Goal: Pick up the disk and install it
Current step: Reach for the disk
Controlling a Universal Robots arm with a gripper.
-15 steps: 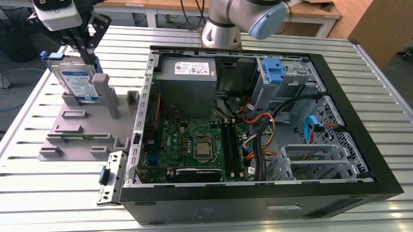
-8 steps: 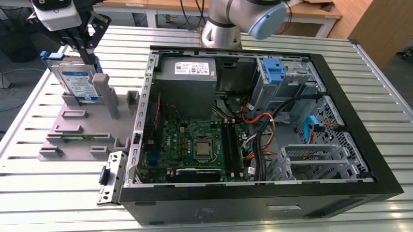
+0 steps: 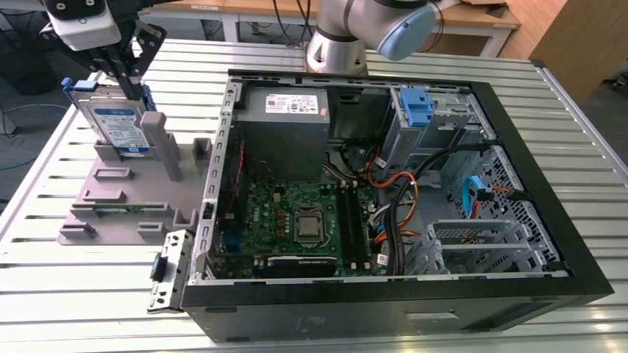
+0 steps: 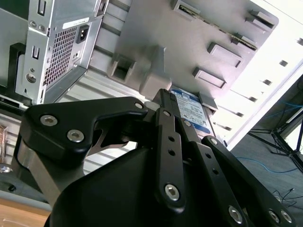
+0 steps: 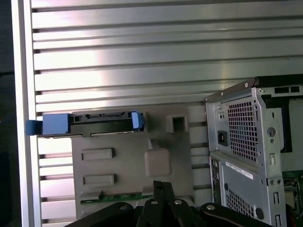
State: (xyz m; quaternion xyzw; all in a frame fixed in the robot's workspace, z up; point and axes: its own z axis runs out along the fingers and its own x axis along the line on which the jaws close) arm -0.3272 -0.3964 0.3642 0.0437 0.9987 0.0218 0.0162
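While the pincer point(image 3: 132, 78) hangs just above the disk point(image 3: 120, 125), its fingers are drawn together w/ nothing btwn them, so it has no hold on anything. Exterior view: disk stands upright on edge in a slot of a grey fixture point(image 3: 128, 202), label face showing, blue side rails point(image 3: 69, 84) at its edges. Fixture lies flat on the slatted metal table point(image 3: 88, 294), at approx. 9 o'clock from the open computer case point(image 3: 393, 309). Grey post point(image 3: 162, 143) on the fixture rises just beside the disk, at its 3 o'clock. Pincer sits near disk's top edge, approx. 12 o'clock of it; contact can't be told from this view. In the first wrist view the disk point(image 5: 94, 124) is seen edge-on from above, apart from the pincer point(image 5: 162, 185), which lies nearer the post. In the second wrist view the label shows just beyond the closed pincer point(image 4: 163, 97). Inside the case: motherboard point(image 3: 294, 213) at approx. 7 o'clock, grey box point(image 3: 284, 110) w/ white sticker at 11 o'clock, blue latch point(image 3: 417, 107) at 1 o'clock. Arm base point(image 3: 339, 44) stands beyond the case at 12 o'clock.
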